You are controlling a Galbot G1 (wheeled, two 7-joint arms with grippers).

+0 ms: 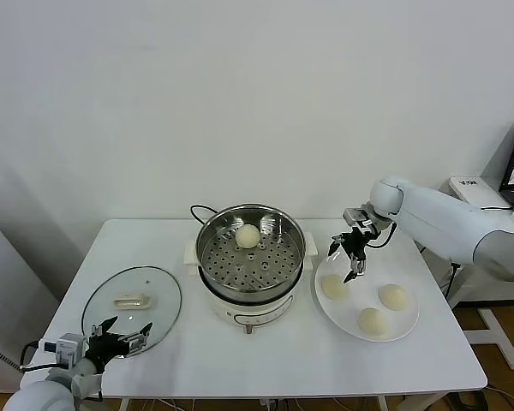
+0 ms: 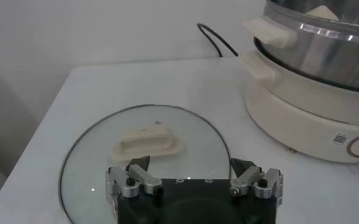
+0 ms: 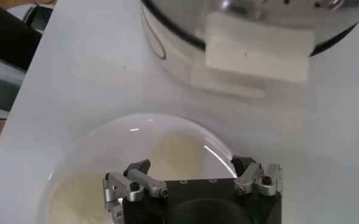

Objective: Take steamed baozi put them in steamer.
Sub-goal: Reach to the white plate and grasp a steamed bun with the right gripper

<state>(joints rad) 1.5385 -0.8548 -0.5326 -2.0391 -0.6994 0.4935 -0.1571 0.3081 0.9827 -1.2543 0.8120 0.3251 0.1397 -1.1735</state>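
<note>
One baozi (image 1: pixel 248 235) already sits in the steamer (image 1: pixel 251 253); three more wait on the white plate (image 1: pixel 411 318) beside it. The right claw (image 1: pixel 349 253) hangs open and empty just above the nearest plated bun (image 1: pixel 334 286), so the next move likely calls for a straight descent and a gentle close. The left claw (image 1: pixel 122 335), open too, idles over the glass lid (image 1: pixel 133 305) on the desk (image 1: pixel 283 360). The steamer's rim must be cleared on transfer.
</note>
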